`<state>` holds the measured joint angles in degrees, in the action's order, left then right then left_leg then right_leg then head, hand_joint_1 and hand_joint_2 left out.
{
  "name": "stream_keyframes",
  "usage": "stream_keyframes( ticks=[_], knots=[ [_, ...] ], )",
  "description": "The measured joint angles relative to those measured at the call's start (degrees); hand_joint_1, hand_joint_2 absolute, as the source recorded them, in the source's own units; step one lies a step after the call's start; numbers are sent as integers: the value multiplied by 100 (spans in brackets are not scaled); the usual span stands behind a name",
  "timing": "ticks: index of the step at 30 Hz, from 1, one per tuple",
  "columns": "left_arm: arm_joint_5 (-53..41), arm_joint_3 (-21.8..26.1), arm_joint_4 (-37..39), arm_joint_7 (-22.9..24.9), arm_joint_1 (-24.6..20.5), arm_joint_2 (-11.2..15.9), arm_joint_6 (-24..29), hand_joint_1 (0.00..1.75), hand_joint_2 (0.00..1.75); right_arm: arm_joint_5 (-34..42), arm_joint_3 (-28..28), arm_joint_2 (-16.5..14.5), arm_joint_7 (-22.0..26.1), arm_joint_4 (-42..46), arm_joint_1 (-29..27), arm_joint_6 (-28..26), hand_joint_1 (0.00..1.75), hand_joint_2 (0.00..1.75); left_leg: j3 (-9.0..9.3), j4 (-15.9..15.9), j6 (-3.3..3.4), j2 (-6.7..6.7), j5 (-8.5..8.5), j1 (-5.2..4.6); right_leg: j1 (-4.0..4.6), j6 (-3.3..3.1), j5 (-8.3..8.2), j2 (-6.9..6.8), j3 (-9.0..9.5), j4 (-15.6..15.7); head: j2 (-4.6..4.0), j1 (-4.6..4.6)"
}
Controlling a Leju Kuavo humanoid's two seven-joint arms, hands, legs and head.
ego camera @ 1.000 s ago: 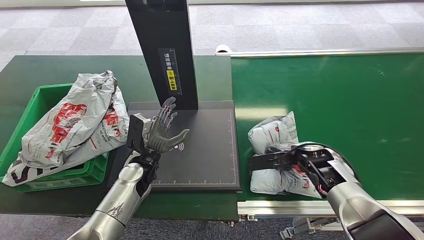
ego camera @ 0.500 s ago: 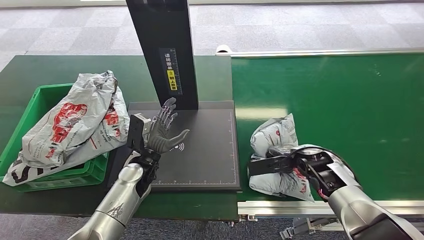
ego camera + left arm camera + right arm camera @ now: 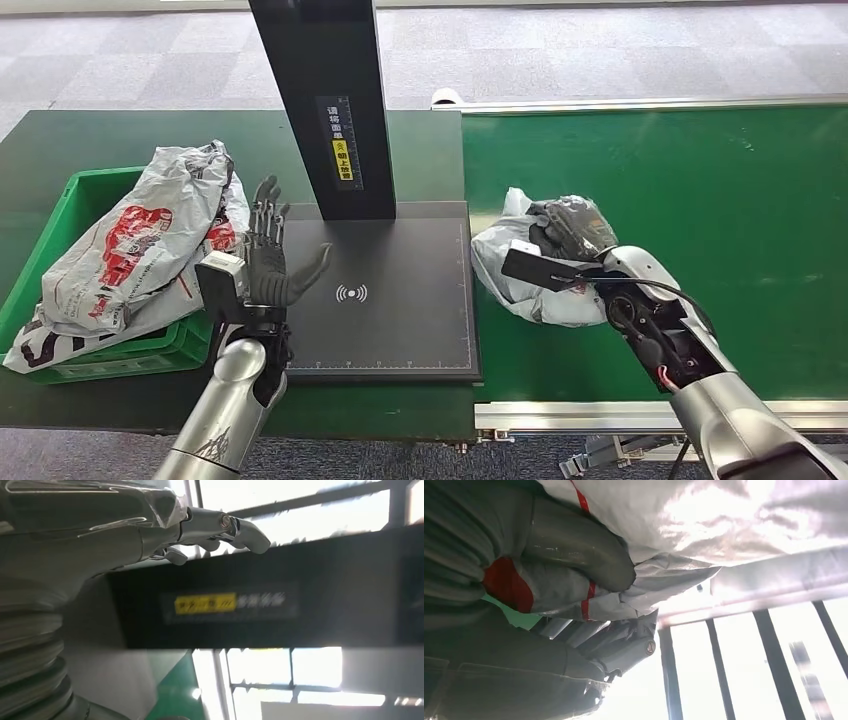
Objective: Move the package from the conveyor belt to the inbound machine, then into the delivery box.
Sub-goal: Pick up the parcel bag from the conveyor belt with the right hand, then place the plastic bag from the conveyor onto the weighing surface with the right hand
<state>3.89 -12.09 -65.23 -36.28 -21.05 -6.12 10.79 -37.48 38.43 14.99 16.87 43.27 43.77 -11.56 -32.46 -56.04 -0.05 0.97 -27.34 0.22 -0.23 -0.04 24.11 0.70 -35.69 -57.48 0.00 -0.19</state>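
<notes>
- my right hand point(image 3: 566, 226) grips the package point(image 3: 520, 272) above the conveyor belt point(image 3: 700, 200).
- my left hand point(image 3: 268, 268), fingers spread and empty, hovers at the inbound machine point(image 3: 400, 290).

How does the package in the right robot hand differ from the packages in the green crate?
The held package is a single bag, gripped by the right robot hand over the conveyor belt; the crate packages are several, untouched, piled in the green crate. The held one looks smaller and bunched up; the crate ones spill over the rim. All are grey-white poly bags with red print.
</notes>
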Motion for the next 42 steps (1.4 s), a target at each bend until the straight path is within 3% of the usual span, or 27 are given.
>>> stream_keyframes(
  ticks=[3, 7, 10, 13, 19, 35, 42],
  knots=[
    [-59, 49, -301, -327, 70, -82, 602, 0, 175, 7, -428, -28, 463, 553, -247, -932, 175, 175, -4, 0, 0, 0, 0, 0, -1, 0, 0, -1, 0, 0, 0, 2],
    [13, 132, -962, -382, 225, -212, 999, 0, 175, -182, -886, -141, 1217, 1163, -595, -2258, 175, 175, -5, 0, 1, -1, -1, -2, -4, 1, 0, -2, 0, 0, 0, 1],
    [-32, 159, -1396, -389, 293, -296, 1182, 0, 175, -642, -1187, -292, 1717, 1558, -843, -2720, 175, 175, -5, 1, 1, -1, -2, -2, -4, 1, 1, -1, 0, 1, 0, 2],
    [-43, 174, -1682, -390, 305, -362, 1263, 0, 175, -1192, -1380, -504, 1961, 1753, -1013, -2794, 175, 175, -2, 2, 1, -5, -3, -1, -3, 1, 1, 3, -1, 1, 0, 0],
    [-39, 187, -1929, -390, 300, -473, 1277, 0, 175, -2137, -1260, -806, 1848, 1616, -1069, -2798, 175, 175, 0, 2, -2, -6, 1, 0, -1, 0, 0, 3, 0, 0, 0, 0],
    [-110, 205, -2057, -390, 298, -531, 1305, 0, 175, -2544, -1031, -1021, 1846, 1242, -1007, -2800, 175, 175, -2, 2, -1, -6, -1, -1, -3, 1, 0, 3, 0, 0, 0, 2],
    [-280, -68, -2098, -390, 199, -562, 1518, 0, 175, -3607, -497, -1348, 1880, 130, -621, -2800, 175, 175, 2, 2, -1, -9, 0, -1, -2, 0, 0, 7, 0, -1, 0, 2]
  ],
)
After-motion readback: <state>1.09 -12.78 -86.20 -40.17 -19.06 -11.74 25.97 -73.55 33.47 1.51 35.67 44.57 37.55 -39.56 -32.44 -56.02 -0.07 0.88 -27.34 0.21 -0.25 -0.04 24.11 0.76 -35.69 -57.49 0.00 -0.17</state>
